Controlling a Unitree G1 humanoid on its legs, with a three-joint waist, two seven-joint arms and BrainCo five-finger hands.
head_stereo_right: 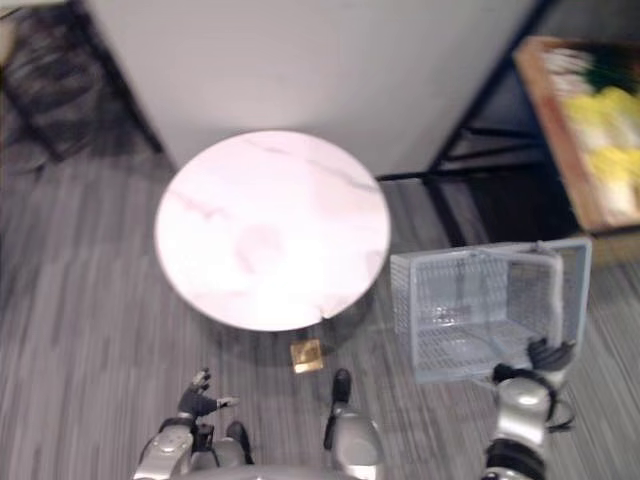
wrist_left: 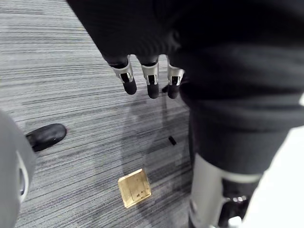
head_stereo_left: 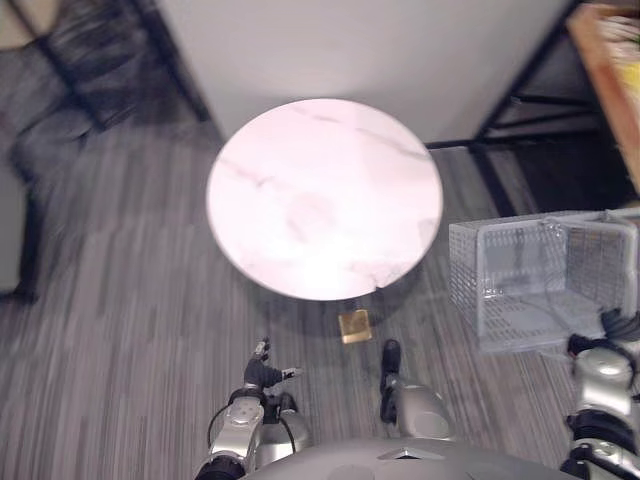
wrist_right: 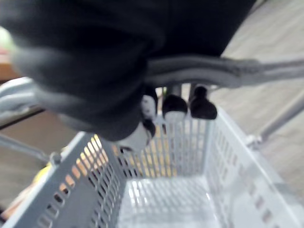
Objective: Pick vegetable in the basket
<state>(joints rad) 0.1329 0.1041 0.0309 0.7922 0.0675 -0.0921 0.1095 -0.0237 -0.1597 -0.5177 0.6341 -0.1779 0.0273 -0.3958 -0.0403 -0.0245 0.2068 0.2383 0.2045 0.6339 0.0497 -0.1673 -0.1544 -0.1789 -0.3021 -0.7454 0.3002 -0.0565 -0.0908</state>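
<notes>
A pale grey plastic basket hangs at my right side, well above the floor, and it is empty inside. My right hand is shut on its grey wire handle, with the fingers curled round the bar. Yellow vegetables and green vegetables lie on a wooden shelf at the far right, beyond the basket. My left hand hangs low at my left side, over the carpet, its fingers straight and holding nothing.
A round white marble table stands right in front of me. On the grey carpet by its near edge lies a small gold square. A white wall panel rises behind it, black shelf legs stand at the right, and a dark chair sits far left.
</notes>
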